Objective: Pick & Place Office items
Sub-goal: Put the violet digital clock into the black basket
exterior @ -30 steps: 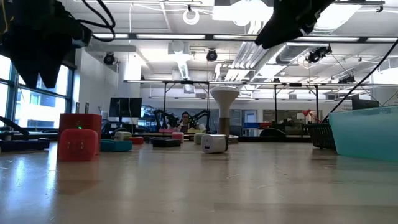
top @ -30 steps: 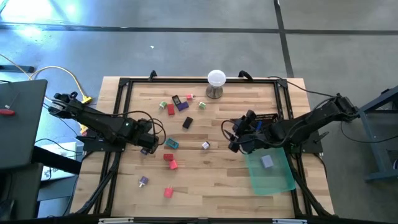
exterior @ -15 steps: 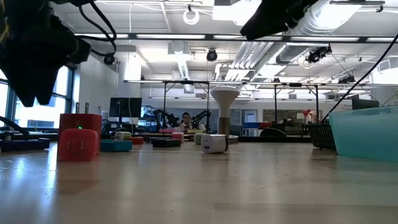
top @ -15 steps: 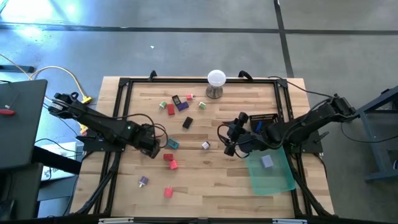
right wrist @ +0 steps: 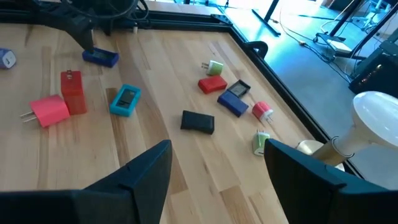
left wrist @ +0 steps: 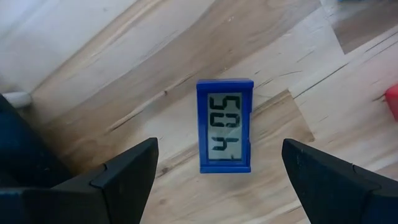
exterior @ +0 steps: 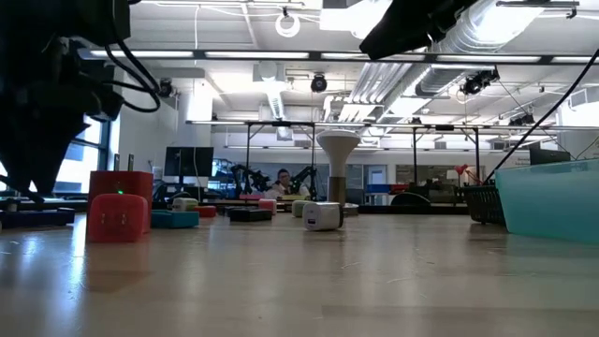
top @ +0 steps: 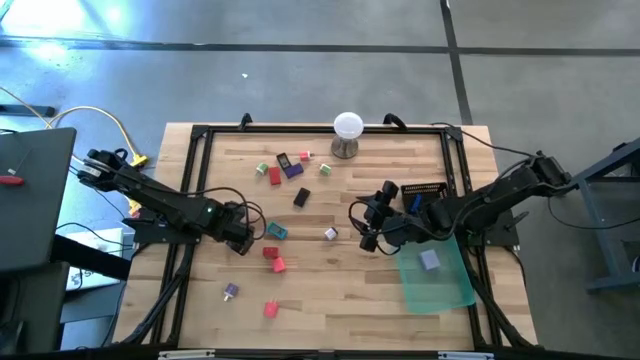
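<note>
Table holds scattered office items; green tray at right. Left gripper spread wide above blue digital clock, approach step; next needs descent, closing. Right gripper spread, empty, mid-table.

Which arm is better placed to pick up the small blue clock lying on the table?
Left. The left gripper hangs open right over the blue clock, fingers on either side. The right gripper is open too, but across the table near the green tray.
</note>
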